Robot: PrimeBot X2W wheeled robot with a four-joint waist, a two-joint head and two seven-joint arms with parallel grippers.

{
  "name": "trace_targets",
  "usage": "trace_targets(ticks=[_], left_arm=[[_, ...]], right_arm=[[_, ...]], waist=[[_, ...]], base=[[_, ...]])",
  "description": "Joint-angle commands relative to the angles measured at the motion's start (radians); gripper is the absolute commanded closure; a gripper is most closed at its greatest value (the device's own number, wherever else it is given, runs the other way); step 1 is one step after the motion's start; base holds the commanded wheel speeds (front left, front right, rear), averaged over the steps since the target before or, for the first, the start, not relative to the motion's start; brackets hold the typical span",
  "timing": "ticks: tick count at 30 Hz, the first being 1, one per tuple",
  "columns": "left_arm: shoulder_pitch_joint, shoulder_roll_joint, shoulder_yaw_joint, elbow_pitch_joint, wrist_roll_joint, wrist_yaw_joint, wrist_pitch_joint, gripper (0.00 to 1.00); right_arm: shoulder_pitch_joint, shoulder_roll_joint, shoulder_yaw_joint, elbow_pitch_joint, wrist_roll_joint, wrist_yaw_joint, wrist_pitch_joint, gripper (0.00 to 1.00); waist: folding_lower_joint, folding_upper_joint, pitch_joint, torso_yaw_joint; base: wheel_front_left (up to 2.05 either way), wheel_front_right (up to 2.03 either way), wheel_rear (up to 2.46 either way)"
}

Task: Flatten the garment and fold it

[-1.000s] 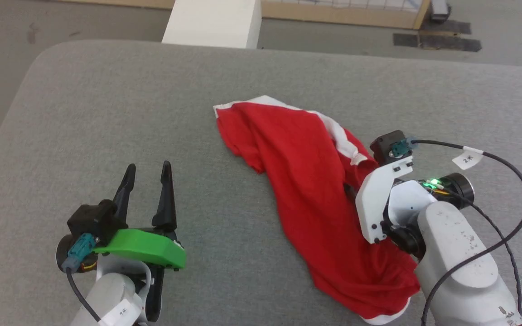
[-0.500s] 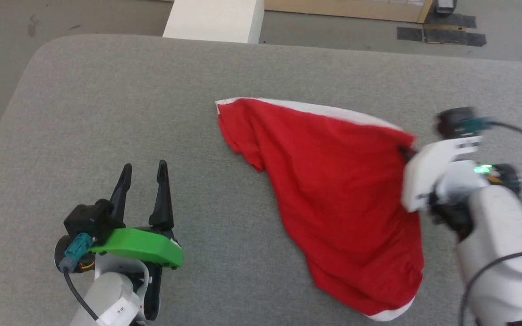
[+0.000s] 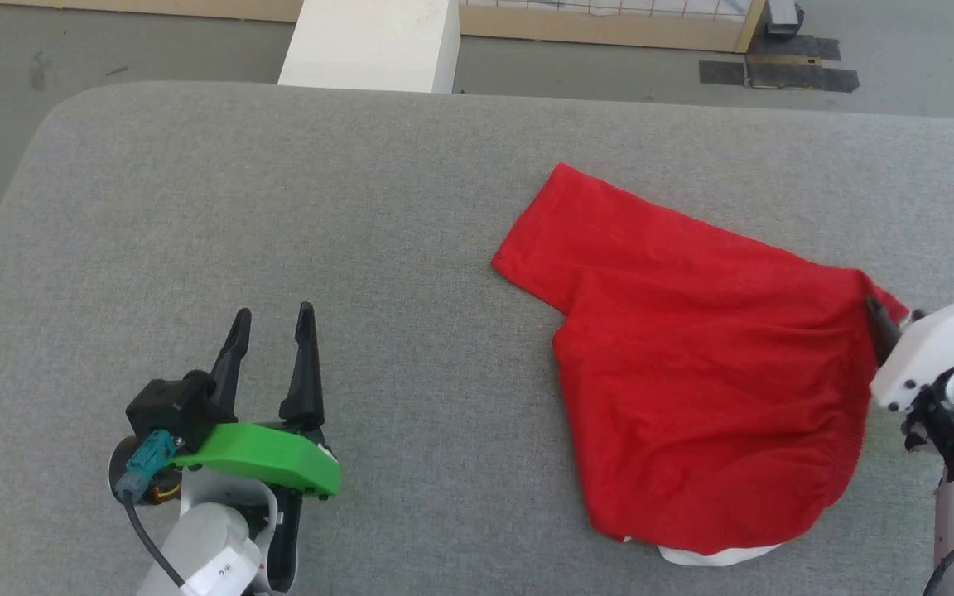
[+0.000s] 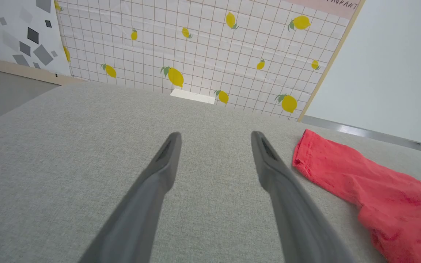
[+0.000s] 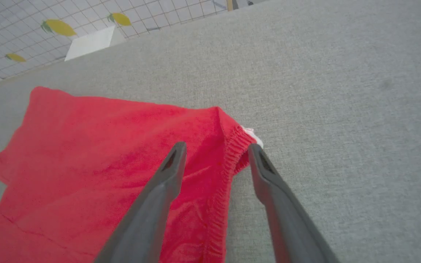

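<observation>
Okay, status at that moment. The garment (image 3: 709, 389) lay on the grey padded surface (image 3: 278, 207), right of centre in the head view and well apart from my left gripper (image 3: 273, 311). It was red side up, mostly spread but wrinkled. One leg end pointed far-left, and a strip of white trim (image 3: 717, 556) poked out under the near edge.

My right gripper (image 5: 216, 145) sat at the garment's right-hand corner, low over the surface, with its jaws apart. In its wrist view one finger (image 5: 166, 175) was over red fabric and the other (image 5: 266, 175) over bare grey. The gathered elastic waistband (image 5: 219, 190) ran between them. Nothing was pinched, and I couldn't tell whether the tips touched the cloth. A small white scrap (image 5: 253, 134) showed at the waistband corner, just past the tips. In the head view a dark fingertip (image 3: 879, 319) met the red edge beside the white wrist bracket (image 3: 932, 348).

My left gripper was wide open and held nothing, with its fingers over bare grey. Its wrist view put the garment's leg end to the right of the fingers, clear of them. Past the far edge stood a white block (image 3: 369, 41) and a lemon-print grid wall (image 4: 203, 54).
</observation>
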Motion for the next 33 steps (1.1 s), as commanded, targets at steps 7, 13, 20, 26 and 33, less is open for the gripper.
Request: trace_targets(ticks=[7, 13, 20, 26, 33], left_arm=[[-0.068, -0.007, -0.012, 0.023, -0.034, -0.013, 0.084, 0.0], [-0.278, -0.021, -0.061, 0.141, -0.064, -0.035, 0.3, 0.0], [-0.526, -0.015, -0.162, 0.368, -0.04, -0.056, 0.633, 0.0], [-0.622, 0.016, -0.229, 0.501, 0.0, -0.07, 0.817, 0.0], [-0.634, 0.036, -0.24, 0.544, 0.003, -0.079, 0.835, 0.37]], right_arm=[[0.199, 0.042, -0.02, -0.215, 0.176, -0.002, -0.271, 0.0], [0.279, 0.043, 0.09, -0.216, 0.266, -0.002, -0.34, 0.0], [0.246, 0.043, 0.153, -0.206, 0.287, -0.002, -0.362, 0.0], [0.237, 0.043, 0.168, -0.183, 0.295, -0.002, -0.386, 0.0], [0.23, 0.043, 0.155, -0.165, 0.29, -0.002, -0.409, 0.0]], waist=[[0.0, -0.0001, -0.033, -0.067], [0.0, -0.0001, 0.001, -0.167], [0.0, -0.0001, 0.067, -0.272], [0.0, -0.0001, 0.11, -0.312], [0.0, -0.0001, 0.122, -0.306]], base=[[0.0, 0.0, 0.0], [0.0, 0.0, 0.0], [0.0, 0.0, 0.0], [0.0, 0.0, 0.0], [0.0, 0.0, 0.0]])
